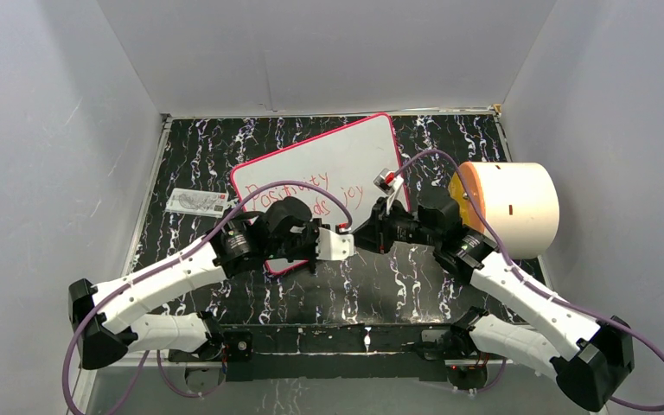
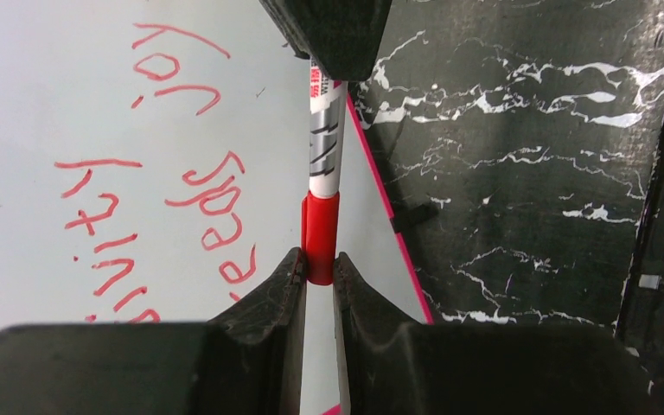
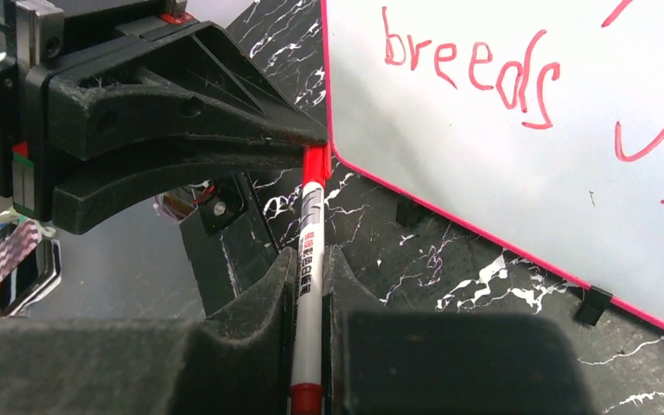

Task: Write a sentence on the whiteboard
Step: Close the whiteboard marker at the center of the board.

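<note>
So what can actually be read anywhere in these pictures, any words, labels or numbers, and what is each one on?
"Positivity breeds joy": the sentence, red handwriting in two slanted lines on the whiteboard.
Printed label on the marker: red and black characters, too small to read.
Print on the card lying left of the whiteboard: too blurred to read.
Nothing else legible.
</note>
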Motion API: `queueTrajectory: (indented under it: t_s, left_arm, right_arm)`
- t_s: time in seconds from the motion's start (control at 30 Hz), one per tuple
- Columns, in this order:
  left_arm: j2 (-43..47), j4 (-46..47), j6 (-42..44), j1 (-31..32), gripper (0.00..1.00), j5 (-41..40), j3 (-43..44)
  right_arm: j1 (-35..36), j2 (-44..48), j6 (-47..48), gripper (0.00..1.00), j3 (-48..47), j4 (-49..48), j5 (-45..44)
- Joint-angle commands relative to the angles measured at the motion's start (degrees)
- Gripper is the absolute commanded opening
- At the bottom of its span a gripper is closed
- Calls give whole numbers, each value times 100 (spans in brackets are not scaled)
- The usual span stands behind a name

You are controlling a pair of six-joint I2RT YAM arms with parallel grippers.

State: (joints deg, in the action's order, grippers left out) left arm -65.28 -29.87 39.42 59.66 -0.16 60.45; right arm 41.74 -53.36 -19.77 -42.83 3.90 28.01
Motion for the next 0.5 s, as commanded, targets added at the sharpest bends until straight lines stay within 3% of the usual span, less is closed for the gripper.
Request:
queueTrajectory:
  t_s: [0.0, 0.17, 0.47]
  left_arm:
    - [-37, 355, 87, 116, 0, 468, 677]
    - [122, 352, 51, 116, 1, 98, 569]
    - [200, 369, 177, 116, 50, -226, 709]
  right_arm:
    - [28, -107, -341, 0, 159, -1354, 57]
    - [28, 227, -440, 0, 613, -2266, -388]
    - [28, 480, -135, 0, 1214, -3639, -580]
